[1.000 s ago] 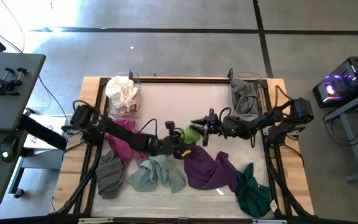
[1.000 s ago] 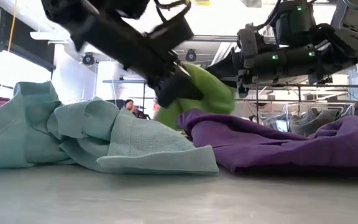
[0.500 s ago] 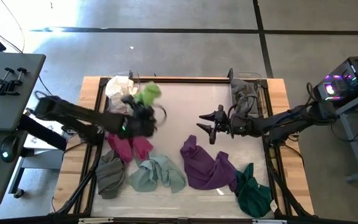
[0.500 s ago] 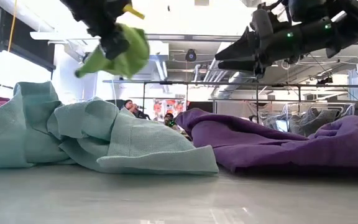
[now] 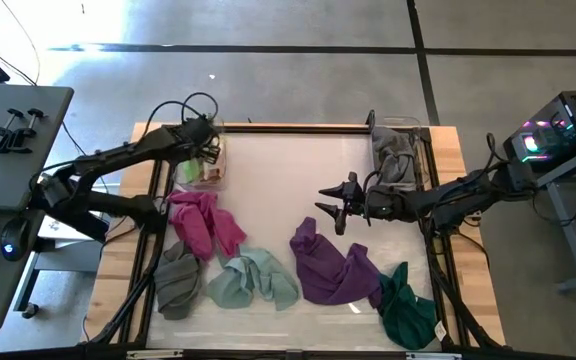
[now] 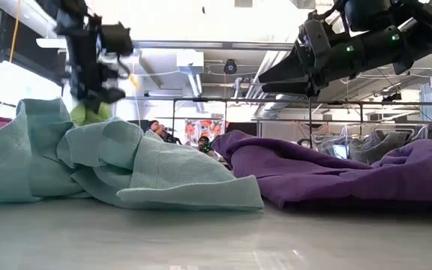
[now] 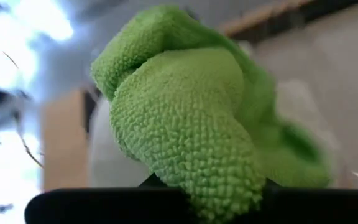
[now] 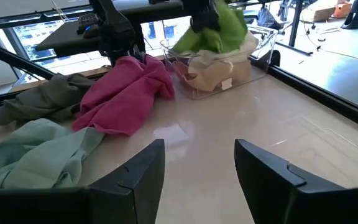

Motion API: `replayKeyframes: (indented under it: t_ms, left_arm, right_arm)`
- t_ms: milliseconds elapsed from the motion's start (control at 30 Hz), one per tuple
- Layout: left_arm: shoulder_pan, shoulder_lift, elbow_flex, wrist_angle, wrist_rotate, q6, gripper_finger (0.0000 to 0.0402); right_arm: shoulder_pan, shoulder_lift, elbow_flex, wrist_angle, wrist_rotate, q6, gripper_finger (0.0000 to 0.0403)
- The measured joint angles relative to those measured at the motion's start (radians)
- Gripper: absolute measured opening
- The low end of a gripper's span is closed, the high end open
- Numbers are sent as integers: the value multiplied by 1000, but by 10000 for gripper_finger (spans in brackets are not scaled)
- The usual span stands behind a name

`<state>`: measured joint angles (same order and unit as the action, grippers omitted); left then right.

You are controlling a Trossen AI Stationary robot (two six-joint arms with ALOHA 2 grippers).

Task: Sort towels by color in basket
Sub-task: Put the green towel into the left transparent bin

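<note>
The left hand [image 5: 200, 148], clamped on the lime towel [image 7: 191, 118], has swung over the left bin [image 5: 215, 172]; release low inside it while the spread, empty right hand [image 5: 330, 202] waits.

Towels on the table, one aloft
Lime green towel [image 5: 190, 170] hangs bunched over the far-left bin; magenta [image 5: 203, 222], grey-brown [image 5: 176, 280], mint [image 5: 253, 280], purple [image 5: 333, 268], dark green [image 5: 406, 310] lie crumpled near.

Tabletop [image 5: 288, 165] middle: we see bare room between the two bins.
Near half: we find magenta towel [image 5: 203, 222], mint towel [image 5: 253, 280], purple towel [image 5: 333, 268] blocking.
Left bin [image 5: 200, 172]: left hand [image 5: 200, 158] occupies it.
</note>
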<state>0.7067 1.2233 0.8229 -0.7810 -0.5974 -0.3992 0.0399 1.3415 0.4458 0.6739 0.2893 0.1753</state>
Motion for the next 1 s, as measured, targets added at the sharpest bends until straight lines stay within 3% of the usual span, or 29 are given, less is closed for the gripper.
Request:
replayKeyframes:
  t_ms: [100,267,433,667,1000]
  left_arm:
    - [61,37,-70,114,102,39,10]
    - [80,95,-119,227,159,98,22]
    - [80,99,-100,219,296,121,89]
    - [77,49,32,58,391,76,171]
    - [56,1,226,-213,327,17,168]
  right_arm:
    - [0,0,0,-3,0,0,189]
    - [0,0,0,-5,0,0,189]
    - [0,0,0,-5,0,0,189]
    - [0,0,0,-7,0,4,189]
    - [0,0,0,-42,0,7,189]
